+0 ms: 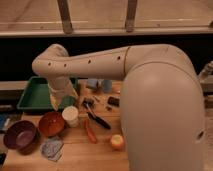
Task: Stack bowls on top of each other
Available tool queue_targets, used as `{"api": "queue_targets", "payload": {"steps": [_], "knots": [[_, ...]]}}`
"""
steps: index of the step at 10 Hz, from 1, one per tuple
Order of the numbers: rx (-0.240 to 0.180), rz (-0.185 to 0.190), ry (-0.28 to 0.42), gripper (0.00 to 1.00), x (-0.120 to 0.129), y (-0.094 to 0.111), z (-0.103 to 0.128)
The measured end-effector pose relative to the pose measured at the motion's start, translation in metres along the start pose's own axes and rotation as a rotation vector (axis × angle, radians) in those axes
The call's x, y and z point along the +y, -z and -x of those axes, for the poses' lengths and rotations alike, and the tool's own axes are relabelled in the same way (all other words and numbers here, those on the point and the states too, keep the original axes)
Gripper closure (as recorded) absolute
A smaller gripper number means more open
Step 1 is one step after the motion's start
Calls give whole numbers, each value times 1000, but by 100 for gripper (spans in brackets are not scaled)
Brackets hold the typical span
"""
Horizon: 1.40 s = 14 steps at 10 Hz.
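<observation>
We count two bowls, both at the front left corner of the wooden table [85, 157]: one orange-red bowl [51, 123] and one dark purple bowl [21, 136]. They sit side by side, not stacked, with the purple one to the left and slightly nearer the front edge; we cannot tell whether their rims touch. Both stand upright with their mouths facing up. Being round, neither has a long axis of its own.

Just right of the orange-red bowl stands one cream cup [70, 115]. Behind the bowls lies one green tray [30, 95]. We also count one crumpled grey-blue piece [51, 148] in front of the orange-red bowl, one long orange item [90, 132], one black-handled tool [100, 120], one round yellow-orange fruit [117, 142] and two small blue-grey things [99, 85] farther back.

The gripper [63, 101] hangs at the tray's right edge, above and behind the cream cup, its fingers spread and holding nothing.

We can read no writing or labels anywhere.
</observation>
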Motion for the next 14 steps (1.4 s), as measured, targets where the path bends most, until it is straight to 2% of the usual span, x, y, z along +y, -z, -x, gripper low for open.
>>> {"api": "queue_targets", "payload": {"steps": [2,3,5,7,10,14], "knots": [[18,1,32,35,5,-6,4],[24,1,92,35,13,-12,15],[18,-3,146,35,21,-14,28],[7,-17,138,35,14,-10,30],[3,-12,139,35,17,-11,31],[22,15,168,35,24,-25,34]]}}
